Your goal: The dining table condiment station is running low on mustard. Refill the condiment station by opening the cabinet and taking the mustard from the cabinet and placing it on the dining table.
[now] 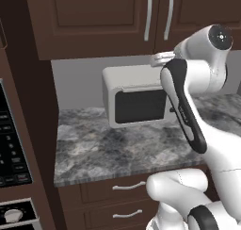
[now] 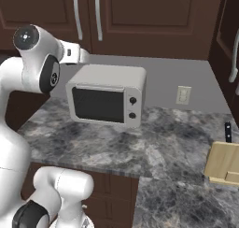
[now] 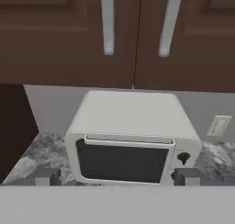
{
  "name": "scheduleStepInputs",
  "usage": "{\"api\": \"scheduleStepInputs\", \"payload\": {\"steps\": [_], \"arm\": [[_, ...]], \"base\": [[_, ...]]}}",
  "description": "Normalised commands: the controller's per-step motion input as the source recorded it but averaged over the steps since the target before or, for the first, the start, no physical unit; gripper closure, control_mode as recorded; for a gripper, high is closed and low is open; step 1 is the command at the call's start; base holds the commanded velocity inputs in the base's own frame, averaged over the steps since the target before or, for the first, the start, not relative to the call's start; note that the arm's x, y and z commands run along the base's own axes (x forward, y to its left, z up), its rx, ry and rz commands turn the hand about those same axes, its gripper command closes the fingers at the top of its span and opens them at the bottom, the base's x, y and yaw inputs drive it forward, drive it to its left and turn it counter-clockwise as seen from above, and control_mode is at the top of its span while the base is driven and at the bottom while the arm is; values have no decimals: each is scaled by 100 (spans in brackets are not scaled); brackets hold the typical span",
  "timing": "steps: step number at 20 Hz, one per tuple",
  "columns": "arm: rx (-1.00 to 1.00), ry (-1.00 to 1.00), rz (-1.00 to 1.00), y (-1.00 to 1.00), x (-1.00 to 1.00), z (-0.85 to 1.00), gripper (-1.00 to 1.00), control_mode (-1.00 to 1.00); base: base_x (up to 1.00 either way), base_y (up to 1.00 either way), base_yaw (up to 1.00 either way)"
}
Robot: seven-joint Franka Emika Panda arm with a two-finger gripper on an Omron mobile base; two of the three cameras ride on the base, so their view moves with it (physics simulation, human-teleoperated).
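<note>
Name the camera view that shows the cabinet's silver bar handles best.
The right base view: both curved silver bar handles run long down the dark brown doors. The hand view shows only their lower ends; the left base view shows them near its top edge.

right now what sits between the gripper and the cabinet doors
Nothing but air: in the hand view the open gripper faces the toaster oven, the cabinet shut above.

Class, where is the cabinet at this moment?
The cabinet hangs on the wall directly above the white toaster oven, doors shut, its two silver handles side by side at the hand view's top.
</note>
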Motion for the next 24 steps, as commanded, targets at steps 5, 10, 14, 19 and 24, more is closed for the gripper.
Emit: {"api": "scheduleStepInputs", "payload": {"steps": [5,10,14,19,24], "arm": [[0,-21,0,0,0,83,-100,-100],[4,-20,0,0,4,64,-100,-100],[5,-15,0,15,22,46,-100,-100],[0,-2,0,17,31,26,-100,-100],[0,4,0,3,56,1,-100,-100]], "base": [[0,0,0],[0,0,0],[0,0,0],[0,0,0],[0,0,0]]}}
